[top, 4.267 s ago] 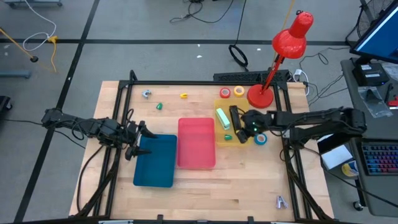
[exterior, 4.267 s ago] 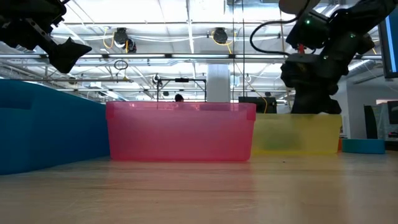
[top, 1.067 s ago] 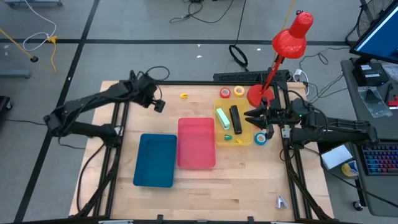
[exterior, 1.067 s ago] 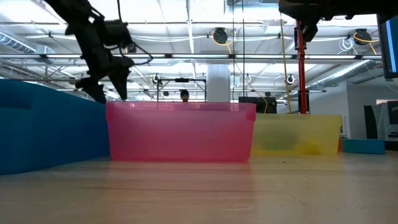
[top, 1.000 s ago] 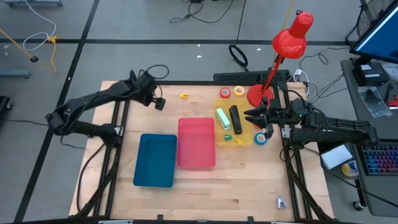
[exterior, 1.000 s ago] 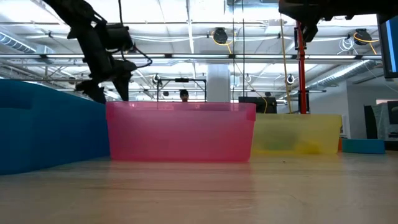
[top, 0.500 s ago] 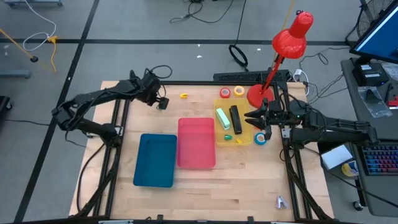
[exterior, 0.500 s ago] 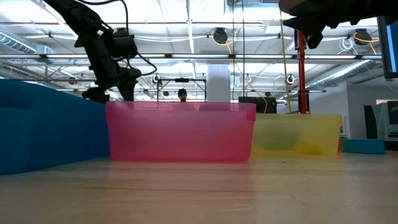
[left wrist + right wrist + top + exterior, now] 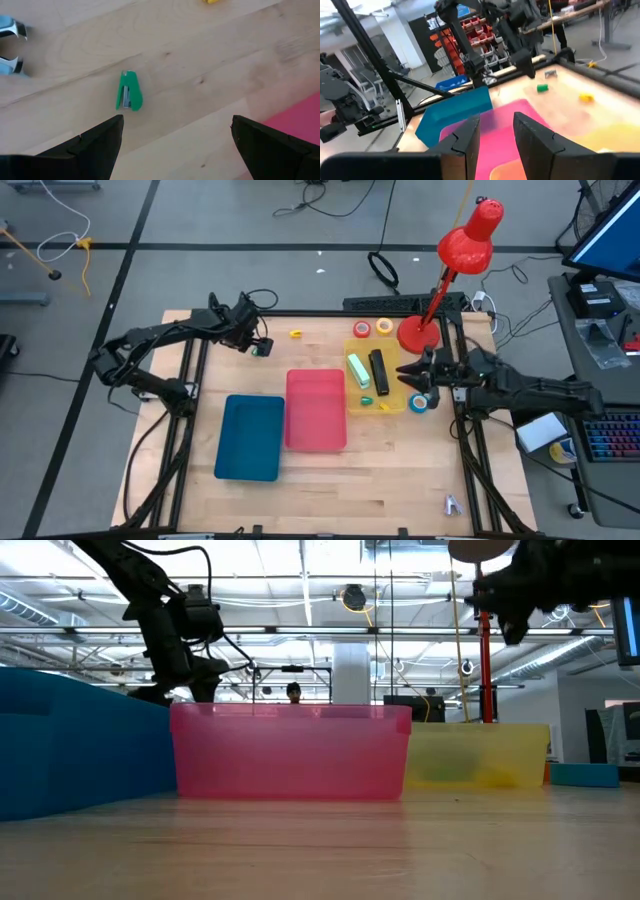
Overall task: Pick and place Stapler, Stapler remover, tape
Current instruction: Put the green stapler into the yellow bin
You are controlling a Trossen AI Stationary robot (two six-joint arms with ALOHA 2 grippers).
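A small green stapler (image 9: 129, 91) lies flat on the wooden table near its far left corner. The blue-and-silver stapler remover (image 9: 10, 47) lies beside it. My left gripper (image 9: 261, 347) hangs open above the green stapler, fingers pointing down, touching nothing. The yellow tray (image 9: 385, 401) holds a light green stapler (image 9: 357, 369) and a black stapler (image 9: 378, 370). Orange tape (image 9: 362, 330) and yellow tape (image 9: 384, 327) lie behind that tray, and blue tape (image 9: 419, 403) to its right. My right gripper (image 9: 402, 372) hovers level over the tray's right edge, open by a narrow gap, with nothing between its fingers.
A pink tray (image 9: 316, 442) stands at the table's middle, with a blue tray (image 9: 250, 465) to its left. A red desk lamp's base (image 9: 418, 333) sits at the far right. A small yellow thing (image 9: 296, 333) lies on the far part of the table. Bare wood stretches along the near side.
My left gripper has sunk a little toward the green stapler and stays open. My right gripper has risen above the yellow tray's right edge, now level, with its gap slightly wider.
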